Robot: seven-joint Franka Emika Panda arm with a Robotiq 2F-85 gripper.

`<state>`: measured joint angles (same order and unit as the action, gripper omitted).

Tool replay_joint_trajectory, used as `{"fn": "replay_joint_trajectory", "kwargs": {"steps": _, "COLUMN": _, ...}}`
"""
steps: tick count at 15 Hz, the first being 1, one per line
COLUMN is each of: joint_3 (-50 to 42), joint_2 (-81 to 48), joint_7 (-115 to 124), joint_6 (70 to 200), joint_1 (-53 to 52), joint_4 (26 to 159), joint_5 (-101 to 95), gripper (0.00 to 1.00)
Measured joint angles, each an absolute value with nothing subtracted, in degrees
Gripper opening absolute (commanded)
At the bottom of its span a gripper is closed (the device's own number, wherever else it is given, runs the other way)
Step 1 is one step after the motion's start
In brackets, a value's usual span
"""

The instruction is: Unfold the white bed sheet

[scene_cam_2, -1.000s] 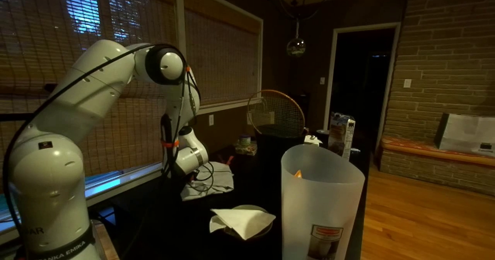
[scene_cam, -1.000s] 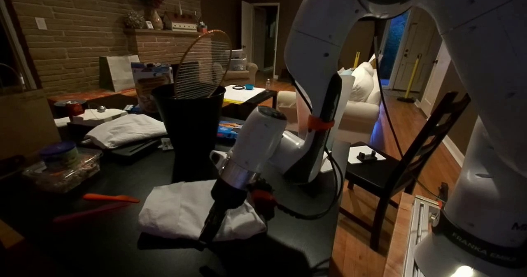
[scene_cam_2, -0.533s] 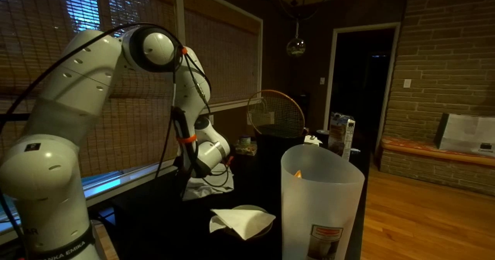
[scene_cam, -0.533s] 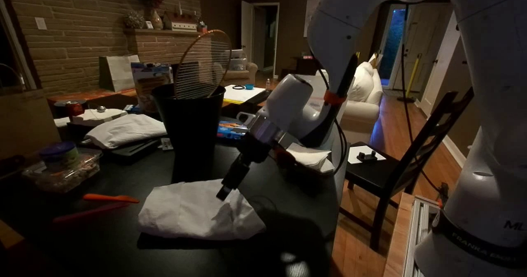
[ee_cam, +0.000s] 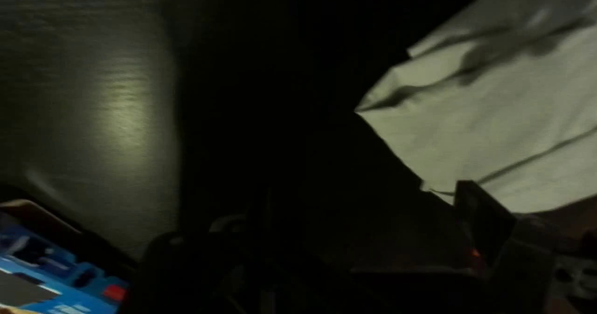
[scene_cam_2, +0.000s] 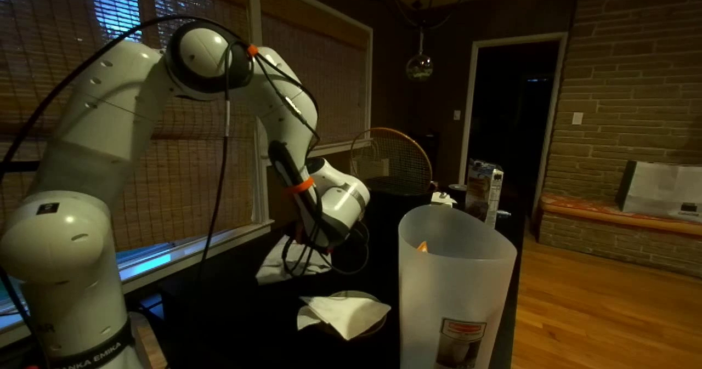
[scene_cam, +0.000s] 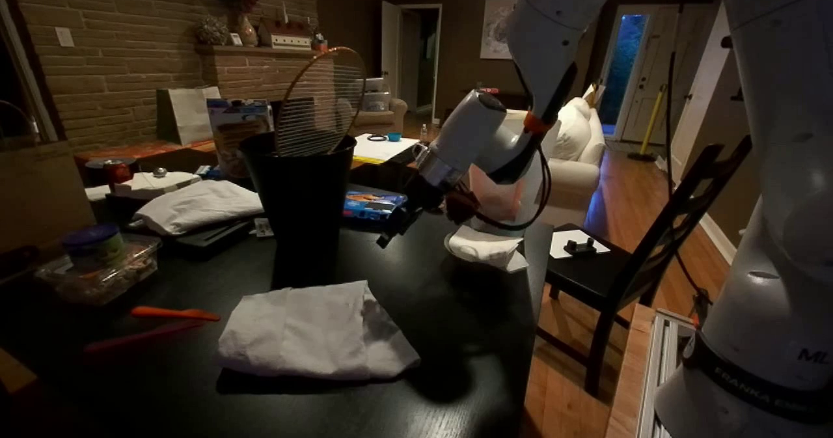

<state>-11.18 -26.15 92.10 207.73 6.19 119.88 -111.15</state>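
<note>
The white bed sheet lies as a folded, wrinkled bundle on the black table. An exterior view shows the sheet partly hidden behind the arm's cables. My gripper hangs above the table beyond the bundle, apart from it, by the blue box. In the wrist view, the sheet's creased edge fills the upper right. There the gripper has its fingers wide apart over dark tabletop, nothing between them; the left one is hard to make out.
A tall black bin with a racket stands behind the sheet. A blue box sits beside it. A folded napkin rests on a round dish near a translucent bin. Orange and red utensils lie left of the sheet.
My gripper has risen from the sheet and swung away from it towards the blue box. The bundle stays in place, with its shape nearly the same.
</note>
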Motion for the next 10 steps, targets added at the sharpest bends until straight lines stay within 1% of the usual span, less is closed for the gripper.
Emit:
{"fn": "replay_joint_trajectory", "kwargs": {"steps": 2, "joint_3": -18.13, "joint_2": -28.23, "joint_7": 99.08, "joint_6": 206.64, "joint_1": 1.55, "joint_4": 118.21, "joint_5": -116.41, "gripper": 1.0}}
{"fn": "replay_joint_trajectory", "kwargs": {"steps": 5, "joint_3": -31.58, "joint_2": -32.96, "joint_7": 108.97, "joint_6": 209.78, "joint_1": -9.74, "joint_4": 115.95, "joint_5": -123.37, "gripper": 1.0}}
{"fn": "replay_joint_trajectory", "kwargs": {"steps": 8, "joint_3": -45.13, "joint_2": -38.73, "joint_7": 118.86, "joint_6": 219.72, "joint_1": -22.18, "joint_4": 111.86, "joint_5": -129.42, "gripper": 1.0}}
{"fn": "replay_joint_trajectory", "kwargs": {"steps": 9, "joint_3": -48.58, "joint_2": -40.21, "joint_7": 121.96, "joint_6": 223.94, "joint_1": -25.71, "joint_4": 109.71, "joint_5": -131.89, "gripper": 1.0}}
{"fn": "replay_joint_trajectory", "kwargs": {"steps": 10, "joint_3": -49.54, "joint_2": -40.59, "joint_7": 124.1, "joint_6": 227.64, "joint_1": -27.51, "joint_4": 107.27, "joint_5": -134.6, "gripper": 1.0}}
